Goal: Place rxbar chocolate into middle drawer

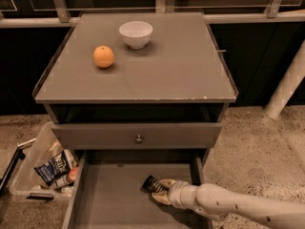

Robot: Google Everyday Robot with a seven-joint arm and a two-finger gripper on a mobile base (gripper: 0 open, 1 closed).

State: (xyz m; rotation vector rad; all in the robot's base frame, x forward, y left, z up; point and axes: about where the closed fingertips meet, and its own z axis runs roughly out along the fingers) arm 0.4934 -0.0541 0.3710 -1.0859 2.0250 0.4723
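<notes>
Positioned at lower centre of frame, inside the middle drawer (114,197): gripper (161,191), fingers opening at the right end of the rxbar chocolate (151,183). Black wrapper, left end angled toward upper left, low over the grey drawer floor; contact with the floor cannot be told. Reached in from the lower right corner on a pale arm (238,206). Middle drawer pulled fully out below the cabinet. Directly above it: closed drawer front (95,136) with small round knob (138,139). Higher up, on the grey cabinet top (176,70): orange (103,57) at left, white bowl (136,34) behind and to its right, the two apart. At lower left of frame, just beside the open drawer: clear plastic bin (26,178) holding a blue-and-white snack packet (52,166).
</notes>
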